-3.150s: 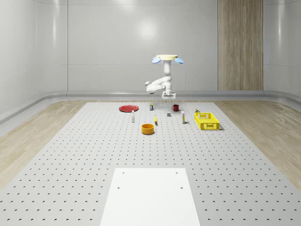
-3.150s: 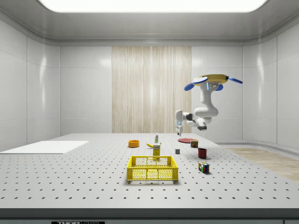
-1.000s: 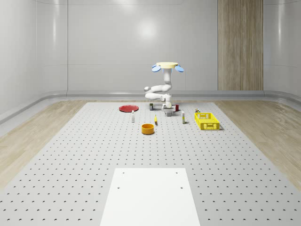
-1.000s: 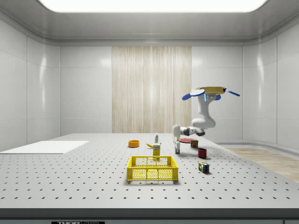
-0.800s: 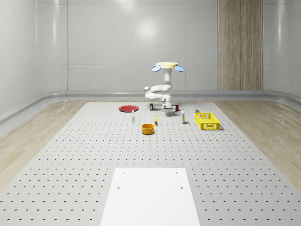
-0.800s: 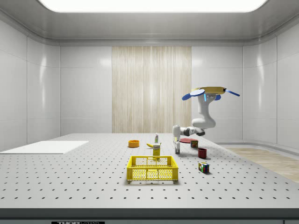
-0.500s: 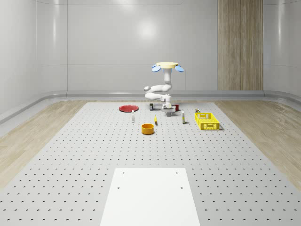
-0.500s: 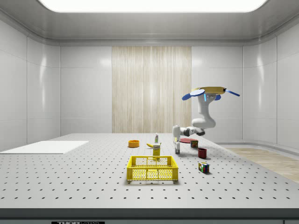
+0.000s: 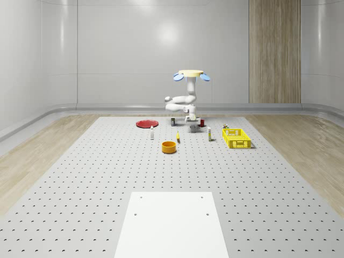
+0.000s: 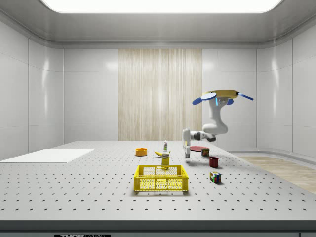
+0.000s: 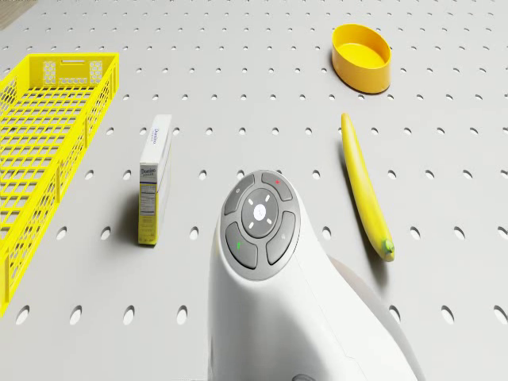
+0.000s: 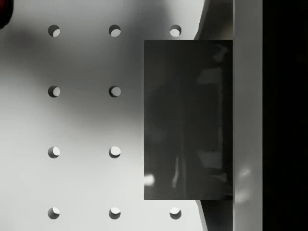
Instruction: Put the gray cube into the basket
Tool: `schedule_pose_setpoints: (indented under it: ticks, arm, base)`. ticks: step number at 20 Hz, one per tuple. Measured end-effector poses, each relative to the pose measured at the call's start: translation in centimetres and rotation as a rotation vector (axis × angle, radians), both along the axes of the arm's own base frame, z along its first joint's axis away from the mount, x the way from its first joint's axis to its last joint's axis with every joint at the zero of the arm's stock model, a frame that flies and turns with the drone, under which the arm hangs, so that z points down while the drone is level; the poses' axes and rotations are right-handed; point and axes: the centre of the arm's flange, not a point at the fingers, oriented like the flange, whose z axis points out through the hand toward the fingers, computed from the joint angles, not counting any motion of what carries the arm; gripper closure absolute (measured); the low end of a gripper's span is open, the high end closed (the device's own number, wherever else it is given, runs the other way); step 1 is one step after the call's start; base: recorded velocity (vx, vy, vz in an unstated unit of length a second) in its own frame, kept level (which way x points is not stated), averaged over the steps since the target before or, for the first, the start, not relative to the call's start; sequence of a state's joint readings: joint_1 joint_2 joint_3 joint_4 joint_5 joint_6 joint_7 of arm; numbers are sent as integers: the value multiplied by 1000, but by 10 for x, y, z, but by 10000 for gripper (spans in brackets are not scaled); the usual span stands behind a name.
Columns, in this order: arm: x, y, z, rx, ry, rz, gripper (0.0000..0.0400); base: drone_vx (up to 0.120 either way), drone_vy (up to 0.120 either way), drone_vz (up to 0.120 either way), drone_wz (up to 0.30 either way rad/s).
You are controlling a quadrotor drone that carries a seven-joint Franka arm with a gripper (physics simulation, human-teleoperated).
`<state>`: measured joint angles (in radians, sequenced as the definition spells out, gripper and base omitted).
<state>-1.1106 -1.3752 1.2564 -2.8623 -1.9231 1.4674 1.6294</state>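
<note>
Aloft, the drone (image 10: 220, 95) hovers, its hand (image 10: 187, 153) gripping the gray cube (image 12: 187, 119).

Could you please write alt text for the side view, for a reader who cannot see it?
A drone hovers over the far side of a perforated table, its white arm bent down so the hand holds a gray cube just above the surface. A yellow basket stands nearer the camera, with a red mug and a colorful puzzle cube toward the side view's right.
</note>
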Motion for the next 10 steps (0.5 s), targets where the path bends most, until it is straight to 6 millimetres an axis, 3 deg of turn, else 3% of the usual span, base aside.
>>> schedule_pose_setpoints:
  ticks: [5, 10]
  arm:
    - [0, 0, -10, 0, 0, 0, 150]
    - [0, 0, -13, 0, 0, 0, 150]
  base:
    - [8, 8, 120, 0]
    - [120, 120, 120, 0]
